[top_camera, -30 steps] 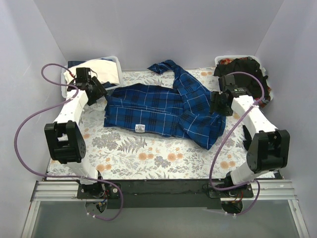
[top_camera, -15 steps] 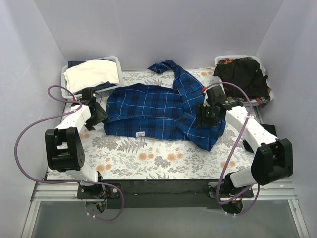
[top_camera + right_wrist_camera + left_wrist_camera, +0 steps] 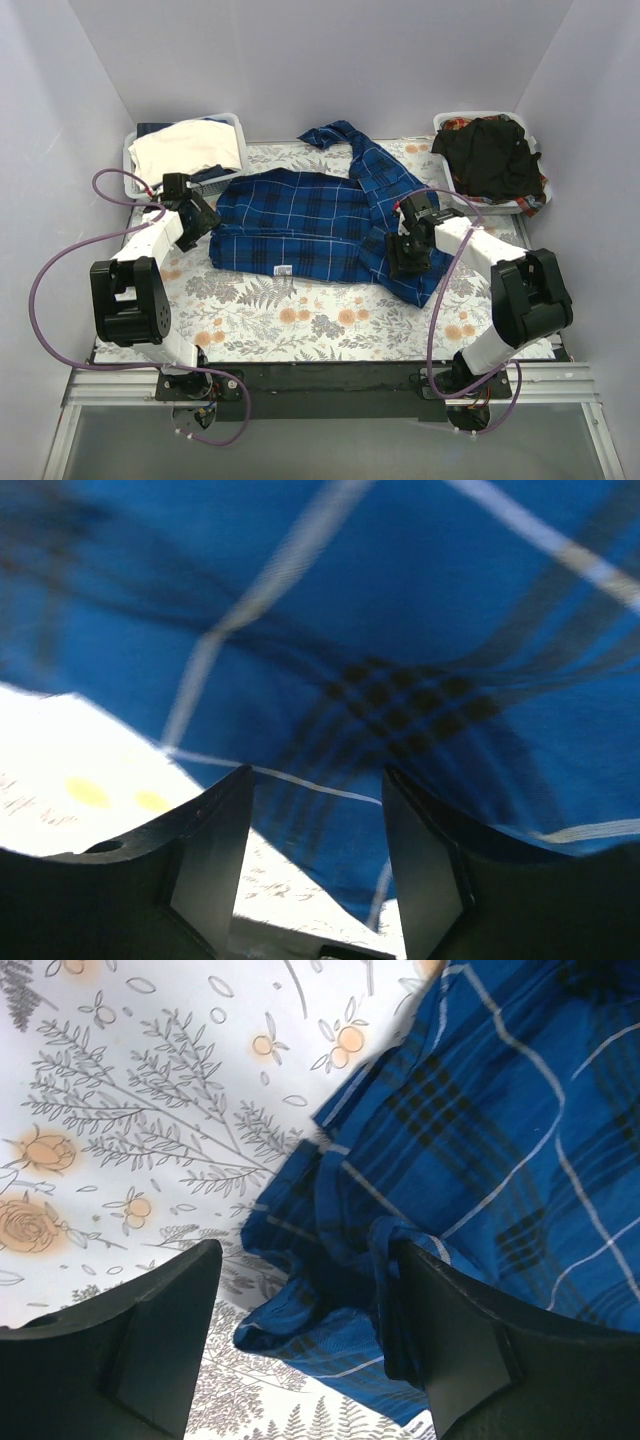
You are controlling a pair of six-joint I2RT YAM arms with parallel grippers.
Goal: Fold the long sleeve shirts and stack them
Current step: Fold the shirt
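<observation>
The royal-blue plaid long sleeve shirt (image 3: 310, 220) lies spread across the middle of the floral cloth, one sleeve reaching back (image 3: 335, 135). A black long sleeve shirt (image 3: 490, 155) is heaped in the back-right basket. My left gripper (image 3: 207, 218) is low at the plaid shirt's left edge. It is open, and the rumpled corner of the shirt (image 3: 330, 1290) lies between its fingers (image 3: 150, 1350). My right gripper (image 3: 402, 258) is open just over the shirt's right part. Plaid cloth (image 3: 400, 630) fills its view, and a hem edge runs between its fingers (image 3: 210, 850).
A white lattice basket (image 3: 235, 120) at the back left holds cream cloth (image 3: 185, 148). A second white basket (image 3: 522, 208) stands at the back right. Grey walls close in the table on three sides. The floral tablecloth (image 3: 300, 315) shows in front of the shirt.
The left arm has come down from the left basket to the shirt's left edge and opened wider. The right arm has swung left and nearer, onto the shirt's right part.
</observation>
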